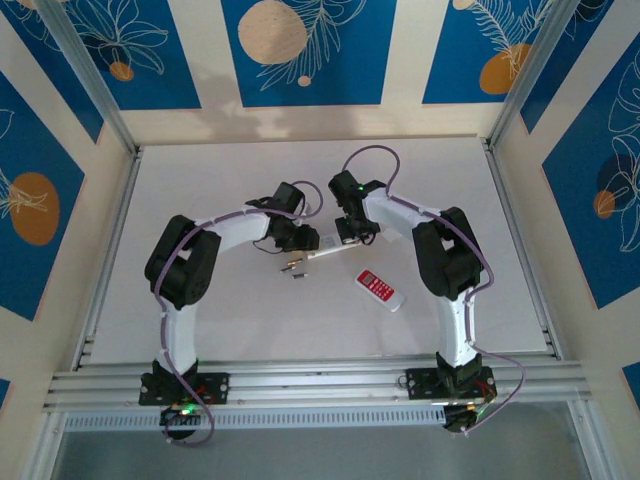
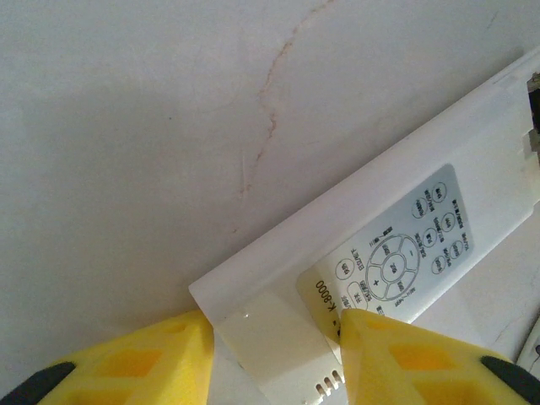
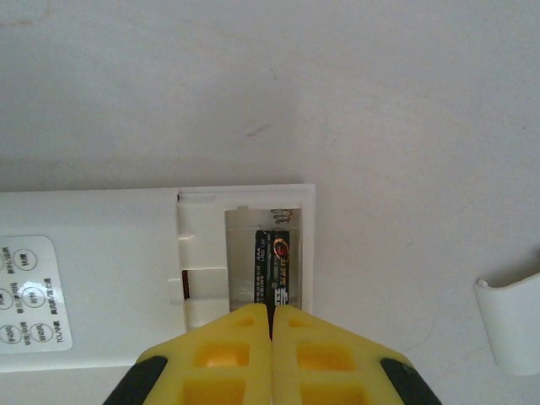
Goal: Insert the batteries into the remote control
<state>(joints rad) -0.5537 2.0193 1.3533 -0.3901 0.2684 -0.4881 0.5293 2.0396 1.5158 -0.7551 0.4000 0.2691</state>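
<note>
At the left hand (image 2: pixel 274 322), blocky yellow plastic fingers (image 2: pixel 143 363) straddle one end of the white remote (image 2: pixel 380 190) and pinch it from both sides. The remote is a long, flat slab of glossy plastic with square edges. It carries a grey rounded label (image 2: pixel 405 249) printed with round button outlines. A few small slots are cut near the gripped end.

Right hand (image 3: pixel 272 314): same yellow fingers, pressed flat together with no gap. The tips sit right at the near end of a battery (image 3: pixel 274 268); whether they touch it I can't tell from this angle. The battery is a slim cylinder with a black wrap and red-gold print, lying lengthwise in the open rectangular compartment (image 3: pixel 240 253) at the remote's other end. A metal coil spring (image 3: pixel 281 217) sits at its far end.

Right of the remote lies a curved white piece (image 3: pixel 506 325), thin smooth plastic, possibly the cover.

From the top camera, the loose batteries (image 1: pixel 293 268) are tiny slim cylinders just in front of the white remote, apart from both hands. A red-and-white remote (image 1: pixel 381 289) lies angled nearer the right arm. The tabletop (image 1: pixel 220 170) is matt white with faint scuffs.
</note>
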